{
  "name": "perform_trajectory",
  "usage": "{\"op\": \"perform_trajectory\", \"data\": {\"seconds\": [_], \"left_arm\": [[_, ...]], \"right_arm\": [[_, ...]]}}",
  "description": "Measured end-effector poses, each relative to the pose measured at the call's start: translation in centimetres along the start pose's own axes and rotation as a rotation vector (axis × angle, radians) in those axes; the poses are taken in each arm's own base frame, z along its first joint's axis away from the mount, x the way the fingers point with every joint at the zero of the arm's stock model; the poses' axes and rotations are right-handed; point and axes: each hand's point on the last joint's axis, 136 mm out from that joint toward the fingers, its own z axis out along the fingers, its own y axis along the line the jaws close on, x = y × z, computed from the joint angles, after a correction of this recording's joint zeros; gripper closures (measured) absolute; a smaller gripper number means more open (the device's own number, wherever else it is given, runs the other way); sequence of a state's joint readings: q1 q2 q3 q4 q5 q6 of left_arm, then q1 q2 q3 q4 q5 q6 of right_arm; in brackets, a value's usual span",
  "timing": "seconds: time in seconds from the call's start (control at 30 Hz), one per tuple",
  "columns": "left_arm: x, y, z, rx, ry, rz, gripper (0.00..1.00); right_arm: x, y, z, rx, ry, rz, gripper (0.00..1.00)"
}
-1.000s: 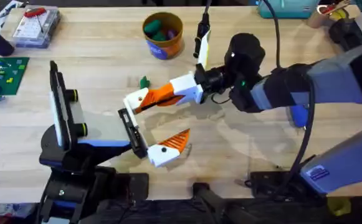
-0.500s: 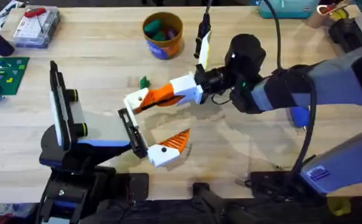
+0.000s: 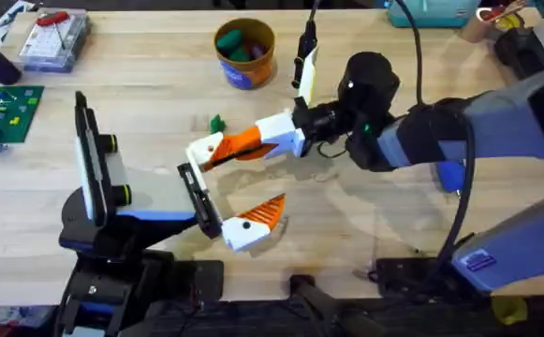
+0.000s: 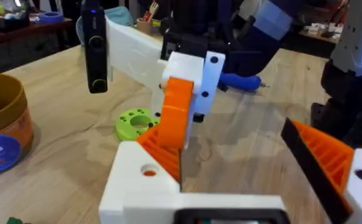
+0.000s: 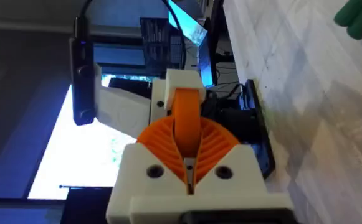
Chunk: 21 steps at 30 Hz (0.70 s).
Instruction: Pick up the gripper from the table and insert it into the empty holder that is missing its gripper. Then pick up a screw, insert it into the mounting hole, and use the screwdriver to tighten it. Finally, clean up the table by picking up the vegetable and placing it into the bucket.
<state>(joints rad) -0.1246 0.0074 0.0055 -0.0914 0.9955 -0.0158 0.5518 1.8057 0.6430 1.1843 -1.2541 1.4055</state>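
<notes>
My right gripper (image 3: 253, 142) reaches in from the right, shut on the gripper (image 3: 206, 150), a white-based finger piece with an orange wedge. The piece hangs just above the far tip of the holder (image 3: 197, 197), the bare black bar on my left arm. In the left wrist view the gripper's white base (image 4: 142, 180) sits low at the holder's side. My left gripper (image 3: 232, 185) stands open, with its one orange-and-white finger (image 3: 253, 225) well apart from the holder. The vegetable (image 3: 217, 123), small and dark green, lies on the table behind the grippers. The bucket (image 3: 244, 52) stands farther back.
A blue-handled screwdriver (image 3: 449, 174) lies under my right arm. A yellow-green disc (image 4: 135, 122) sits on the table beyond the held piece. The black wrist camera on its white mount is attached to my right arm. A clear box (image 3: 56, 39) and a green board (image 3: 5, 108) are at the far left.
</notes>
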Motion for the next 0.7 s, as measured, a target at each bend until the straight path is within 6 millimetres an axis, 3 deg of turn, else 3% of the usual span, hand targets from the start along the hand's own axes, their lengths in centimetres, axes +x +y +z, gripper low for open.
{"op": "perform_trajectory", "data": {"seconds": [0.7], "left_arm": [[0.0,0.03,0.0,-0.002,0.0,0.0,0.014]], "right_arm": [[-0.12,-0.01,0.04,0.001,-0.008,-0.001,0.995]]}}
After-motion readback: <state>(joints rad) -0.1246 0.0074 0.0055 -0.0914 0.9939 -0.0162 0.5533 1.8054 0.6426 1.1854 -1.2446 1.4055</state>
